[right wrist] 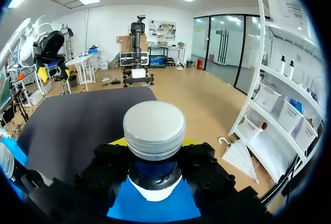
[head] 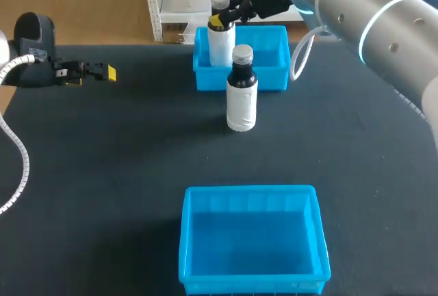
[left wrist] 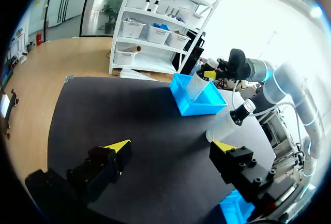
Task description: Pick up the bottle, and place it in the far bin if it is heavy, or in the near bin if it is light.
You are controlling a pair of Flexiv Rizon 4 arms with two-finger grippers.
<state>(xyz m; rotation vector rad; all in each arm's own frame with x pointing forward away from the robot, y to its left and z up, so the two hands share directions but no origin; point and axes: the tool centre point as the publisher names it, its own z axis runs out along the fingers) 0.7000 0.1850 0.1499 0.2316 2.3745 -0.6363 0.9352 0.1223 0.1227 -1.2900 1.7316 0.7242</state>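
- Head view: the right gripper [head: 221,20] is clamped on a bottle [head: 220,44] by its neck, upright over the far bin [head: 274,33].
- If let go too high, it could topple; a second bottle [head: 241,94] stands just before the bin.
- The left gripper [head: 97,72] rests open, well apart.

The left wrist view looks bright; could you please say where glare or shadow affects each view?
Left wrist view: glare washes out the background beyond the far bin, which reads clearly; head view: even light, no glare on the table; right wrist view: the gripped bottle is evenly lit.
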